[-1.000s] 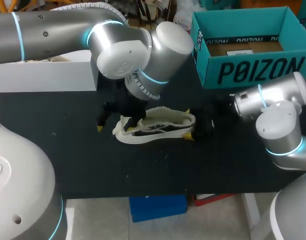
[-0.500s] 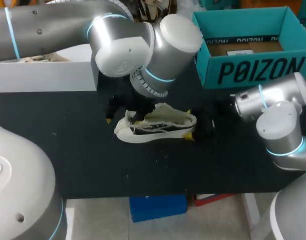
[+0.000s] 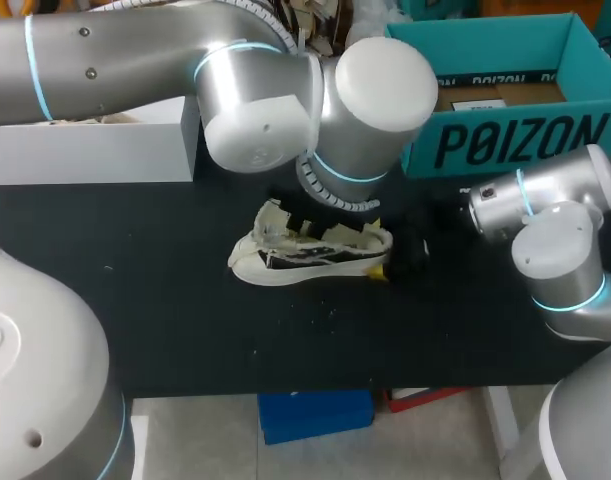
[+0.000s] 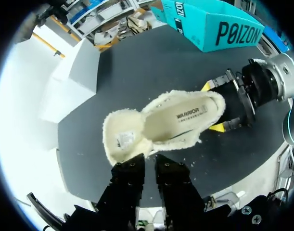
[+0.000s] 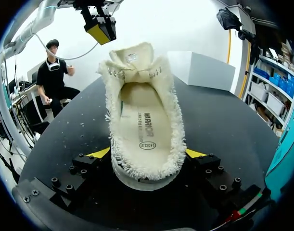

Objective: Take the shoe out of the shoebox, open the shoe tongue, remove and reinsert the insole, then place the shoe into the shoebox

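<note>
Cream and fluffy, the shoe [image 3: 310,250] sits out on the black table [image 3: 185,320], near the middle, with its toe to the left and its heel to the right. The blue-green shoebox [image 3: 505,140] stands at the far right, well apart from the shoe, so the first job, taking the shoe out, is done. The right claw [image 5: 147,153] is clenched on the heel, with one yellow tip on each side, and it holds the shoe in place. The tongue [image 4: 121,139] is folded back toward the toe, so the shoe is wide open. I think that job is done too. The insole [image 5: 146,122] lies flat inside the shoe. I cannot tell by looking if it has been out and put back, but my guess is that it has not come out yet. The left claw [image 4: 149,163] hangs up by the toe end, near the tongue. Its two fingers are pressed close together and I see nothing between them, so it grasps nothing. What looks left to do is to pull the insole out, push it back in, then carry the shoe over to the shoebox and set it inside. A white box [image 3: 95,150] stands at the far left and has no part in this.
</note>
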Robot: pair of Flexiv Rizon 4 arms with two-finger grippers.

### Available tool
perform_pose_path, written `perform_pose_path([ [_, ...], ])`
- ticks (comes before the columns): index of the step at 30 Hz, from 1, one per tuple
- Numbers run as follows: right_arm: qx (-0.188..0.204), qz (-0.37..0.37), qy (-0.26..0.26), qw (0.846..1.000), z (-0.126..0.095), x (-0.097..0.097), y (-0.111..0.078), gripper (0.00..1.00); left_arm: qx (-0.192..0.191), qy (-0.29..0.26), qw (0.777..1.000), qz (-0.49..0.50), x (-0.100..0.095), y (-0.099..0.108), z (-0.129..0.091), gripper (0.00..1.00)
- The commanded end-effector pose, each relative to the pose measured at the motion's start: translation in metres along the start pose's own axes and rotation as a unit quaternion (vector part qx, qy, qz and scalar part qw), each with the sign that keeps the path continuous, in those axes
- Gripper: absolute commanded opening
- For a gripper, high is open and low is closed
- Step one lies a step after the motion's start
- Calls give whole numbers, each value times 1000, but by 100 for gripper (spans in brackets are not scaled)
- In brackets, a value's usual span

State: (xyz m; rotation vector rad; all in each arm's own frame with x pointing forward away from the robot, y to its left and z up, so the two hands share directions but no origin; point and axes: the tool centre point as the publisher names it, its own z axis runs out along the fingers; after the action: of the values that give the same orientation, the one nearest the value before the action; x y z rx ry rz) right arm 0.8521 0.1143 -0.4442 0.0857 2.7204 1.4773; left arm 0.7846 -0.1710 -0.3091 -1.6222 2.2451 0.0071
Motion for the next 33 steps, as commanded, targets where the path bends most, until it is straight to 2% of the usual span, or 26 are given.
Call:
perform_pose_path([
  [1, 1, 1, 0, 1000, 0, -2, -2, 0, 70, 137, 919, 362, 11, -9, 11, 0],
  [12, 1, 1, 0, 1000, 0, -2, -2, 0, 62, 136, 915, 375, 8, -11, 14, 0],
  [13, 1, 1, 0, 1000, 0, -2, -2, 0, 61, 163, 894, 413, 6, -14, 15, 0],
  [14, 1, 1, 0, 1000, 0, -2, -2, 0, 78, 207, 867, 447, 4, -17, 15, 0],
  [15, 1, 1, 0, 1000, 0, -2, -2, 0, 80, 215, 860, 456, 2, -18, 14, 0],
  [16, 1, 1, 0, 1000, 0, -2, -2, 0, 65, 260, 825, 498, -1, -21, 15, 0],
  [17, 1, 1, 0, 1000, 0, -2, -2, 0, 41, 296, 813, 500, -4, -24, 18, 0],
  [29, 1, 1, 0, 1000, 0, -2, -2, 0, 41, 296, 813, 500, -4, -24, 18, 0],
  [30, 1, 1, 0, 1000, 0, -2, -2, 0, 15, 298, 807, 510, -5, -25, 21, 0],
  [31, 1, 1, 0, 1000, 0, -2, -2, 0, 6, 310, 791, 528, -5, -26, 22, 0],
  [33, 1, 1, 0, 1000, 0, -2, -2, 0, -10, 317, 778, 542, -10, -30, 21, 0],
])
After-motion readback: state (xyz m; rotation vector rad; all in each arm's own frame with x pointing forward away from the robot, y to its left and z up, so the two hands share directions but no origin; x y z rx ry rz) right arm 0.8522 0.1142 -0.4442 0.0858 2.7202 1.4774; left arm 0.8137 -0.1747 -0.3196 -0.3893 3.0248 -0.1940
